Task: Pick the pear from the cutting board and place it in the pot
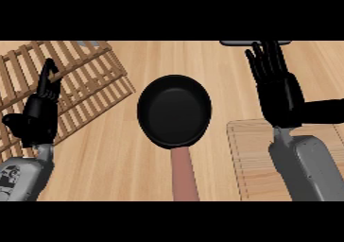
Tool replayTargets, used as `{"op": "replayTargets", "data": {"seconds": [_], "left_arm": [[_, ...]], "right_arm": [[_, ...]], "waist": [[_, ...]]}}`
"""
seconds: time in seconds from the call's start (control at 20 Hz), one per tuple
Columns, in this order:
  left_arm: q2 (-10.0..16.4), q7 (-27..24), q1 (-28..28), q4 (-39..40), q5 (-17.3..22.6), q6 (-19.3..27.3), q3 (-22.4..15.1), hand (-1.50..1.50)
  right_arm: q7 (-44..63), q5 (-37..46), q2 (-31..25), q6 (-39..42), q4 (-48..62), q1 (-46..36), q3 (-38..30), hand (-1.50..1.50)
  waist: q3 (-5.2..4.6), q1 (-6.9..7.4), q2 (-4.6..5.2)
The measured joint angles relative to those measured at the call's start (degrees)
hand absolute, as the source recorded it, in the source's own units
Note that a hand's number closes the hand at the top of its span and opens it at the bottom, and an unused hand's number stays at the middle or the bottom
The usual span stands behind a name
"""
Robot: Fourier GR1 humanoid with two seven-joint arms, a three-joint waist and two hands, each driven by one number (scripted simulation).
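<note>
right hand (281, 94) open, seemingly above cutting board (252, 160); pot (173, 111) beside it.

No text can be read; the left forearm (25, 172) bears dark marks (3, 183) (letters perhaps, illegible).

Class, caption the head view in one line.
Pan between open left hand and right hand; rack left, board right.

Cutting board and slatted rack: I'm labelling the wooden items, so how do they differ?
The slatted rack is open bars with gaps; the cutting board is a solid slab with an inset border. The rack lies skewed at the view's left; the board sits square at the lower right. Both are light wood.
</note>
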Motion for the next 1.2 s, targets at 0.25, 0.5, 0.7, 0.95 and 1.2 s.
{"op": "replayTargets", "data": {"seconds": [0.25,0.5,0.7,0.95,1.2], "left_arm": [[-3.49,1.90,-0.11,-1.15,1.59,-2.44,-4.44,0.00],[-5.59,5.83,1.25,-0.78,5.37,-4.82,-5.68,0.00],[-5.31,9.60,2.70,-2.70,7.92,-6.10,-5.37,0.00],[-5.53,12.45,3.37,-4.74,8.77,-6.34,-5.85,0.00],[-5.24,13.39,4.45,-6.60,9.02,-7.14,-6.28,0.00]], "right_arm": [[9.12,-5.94,-2.01,14.58,3.24,1.96,7.53,-1.50],[8.50,2.12,-12.96,28.65,3.67,1.11,14.84,-1.50],[-3.23,3.71,-23.60,41.98,5.68,3.66,11.39,-1.50],[-13.10,9.20,-34.92,52.93,10.16,0.83,6.90,-1.50],[-15.28,17.31,-42.68,54.83,11.99,-4.83,7.22,-1.50]], "waist": [[-0.71,2.05,0.11],[-1.10,2.55,-0.41],[-0.86,1.53,-0.56],[-0.83,1.93,-0.51],[-0.87,3.08,-0.33]]}}
